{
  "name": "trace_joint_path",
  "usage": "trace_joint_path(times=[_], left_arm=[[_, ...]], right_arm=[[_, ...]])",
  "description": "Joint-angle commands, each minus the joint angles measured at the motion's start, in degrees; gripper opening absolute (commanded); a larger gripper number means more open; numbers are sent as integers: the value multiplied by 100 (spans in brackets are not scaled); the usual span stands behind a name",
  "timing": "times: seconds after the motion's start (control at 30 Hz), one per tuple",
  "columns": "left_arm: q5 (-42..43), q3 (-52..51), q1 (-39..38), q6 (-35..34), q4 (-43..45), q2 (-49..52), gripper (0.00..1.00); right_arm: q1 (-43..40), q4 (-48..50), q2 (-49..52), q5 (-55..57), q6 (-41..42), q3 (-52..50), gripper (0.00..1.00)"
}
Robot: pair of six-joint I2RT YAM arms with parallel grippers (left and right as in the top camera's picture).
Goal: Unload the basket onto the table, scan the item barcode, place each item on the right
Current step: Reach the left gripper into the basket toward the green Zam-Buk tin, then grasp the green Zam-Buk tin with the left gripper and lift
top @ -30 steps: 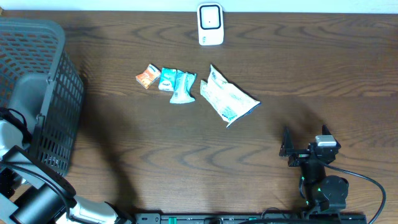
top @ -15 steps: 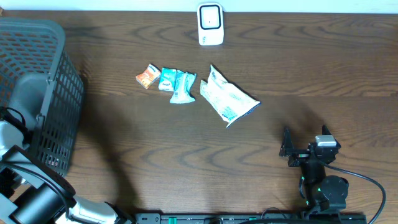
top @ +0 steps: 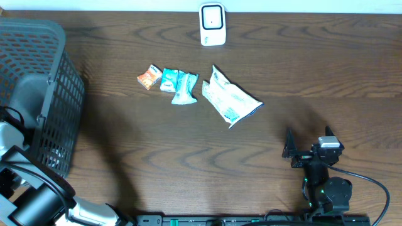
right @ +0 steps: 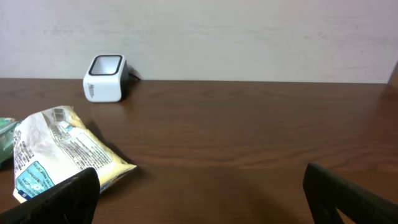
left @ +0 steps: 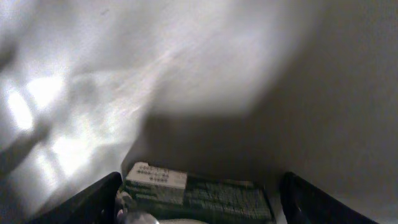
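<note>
Left hand (left: 199,186) is down inside the basket (top: 63,100), fingers (left: 102,193) set wide apart w/ a dark green packet (left: 211,196) lying between them; not clamped as far as the wrist view shows. One finger looks to be at the packet's edge, the other just off it. The right hand (right: 202,202) sits open & empty well above the near side of the tabletop (top: 188,163).

Judged from this, the packet is prob. the item to scan, and the scanner (top: 212,25) stands well apart from it at the far edge of the tabletop.

Risks:
- Packet lies flat on the basket floor, so the fingers may ride over it or pinch only an edge; it could then slip on the lift.
- Basket walls are high mesh; a tilted packet or a finger could snag on the way out.
- White label's content is too small to read, so the barcode's side is unknown & it may face away from the scanner.
- Route passes near the snack bag (top: 229,100) & sachets (top: 179,85); a low carry could knock them.
</note>
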Motion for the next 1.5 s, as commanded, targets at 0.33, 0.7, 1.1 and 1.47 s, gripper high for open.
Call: trace_joint_path(times=[0.33, 0.7, 1.1, 1.47], left_arm=[[1038, -103, 7, 501, 192, 221, 73], [1320, -94, 7, 1102, 26, 225, 95], [1064, -378, 7, 1119, -57, 234, 77], [1071, -195, 9, 1115, -208, 232, 66]], right_arm=[[-13, -26, -24, 7, 59, -9, 99], [-13, -26, -24, 7, 59, -9, 99], [-13, -26, -24, 7, 59, -9, 99], [-13, -26, -24, 7, 59, -9, 99]])
